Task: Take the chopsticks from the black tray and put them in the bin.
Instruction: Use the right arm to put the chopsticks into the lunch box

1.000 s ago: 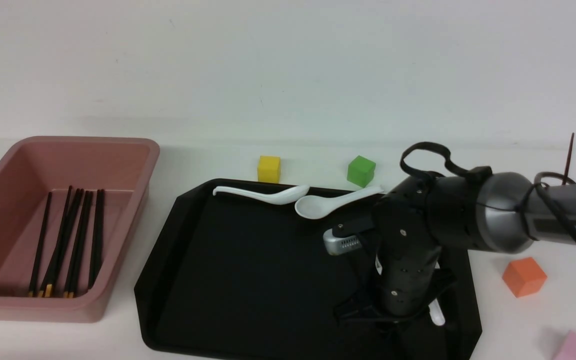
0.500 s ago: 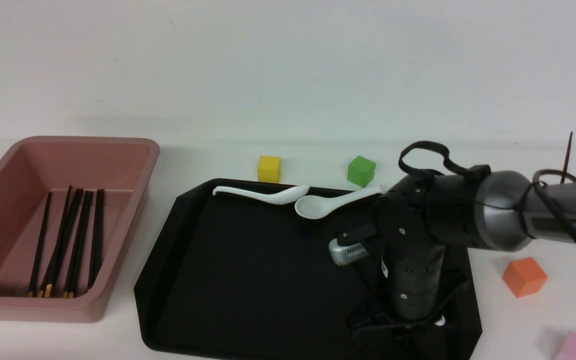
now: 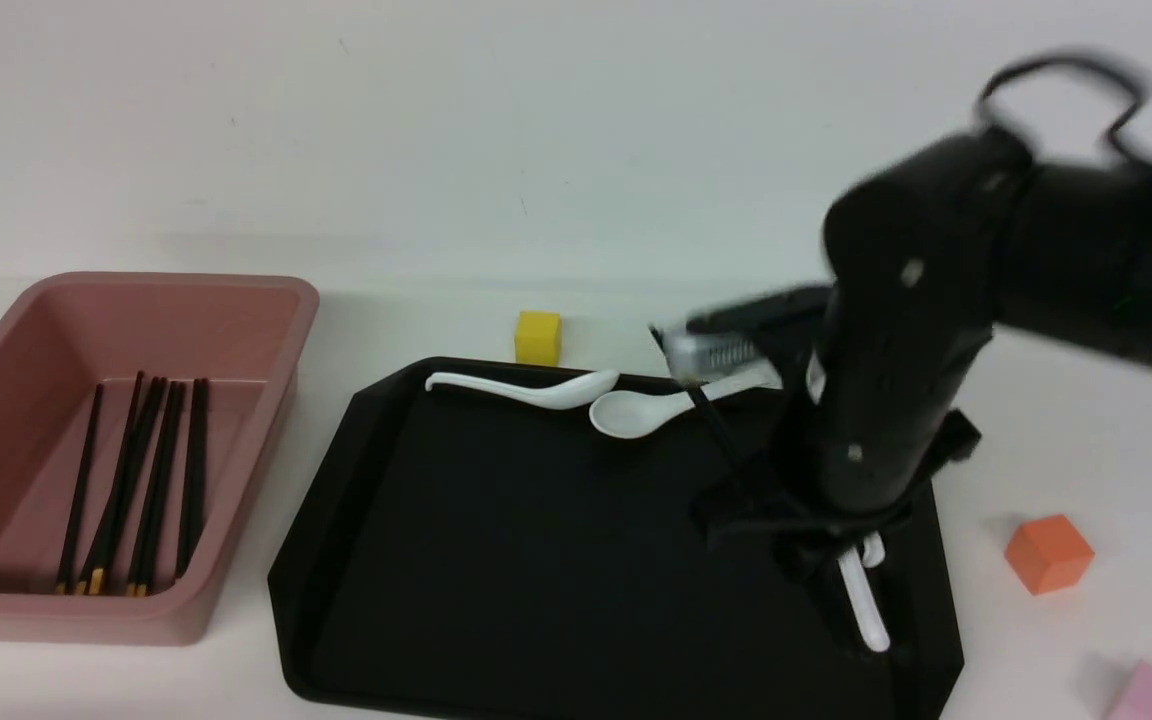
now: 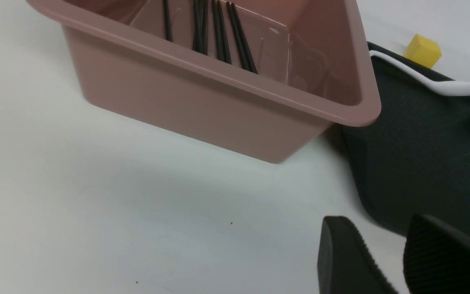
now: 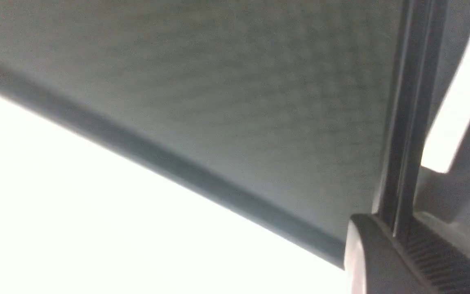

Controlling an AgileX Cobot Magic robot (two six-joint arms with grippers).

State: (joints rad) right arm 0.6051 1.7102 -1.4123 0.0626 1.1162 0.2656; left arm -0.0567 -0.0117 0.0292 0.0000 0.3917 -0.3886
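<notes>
Pinching the chopsticks (image 5: pixel 406 122), seemingly near one end, the right claw (image 5: pixel 398 241) hung over the right side of the tray (image 3: pixel 496 560), the long free end slanting toward two spoons (image 3: pixel 636 410). That end could swing, clip a spoon or twist out of so slim a grip. The left claw (image 4: pixel 386 245), slightly spread and empty, sat near the bin (image 3: pixel 266 290), where binned sticks (image 3: pixel 136 480) lay. Leftward the tray was bare; only its low rim and the bin's taller wall needed clearing.
</notes>
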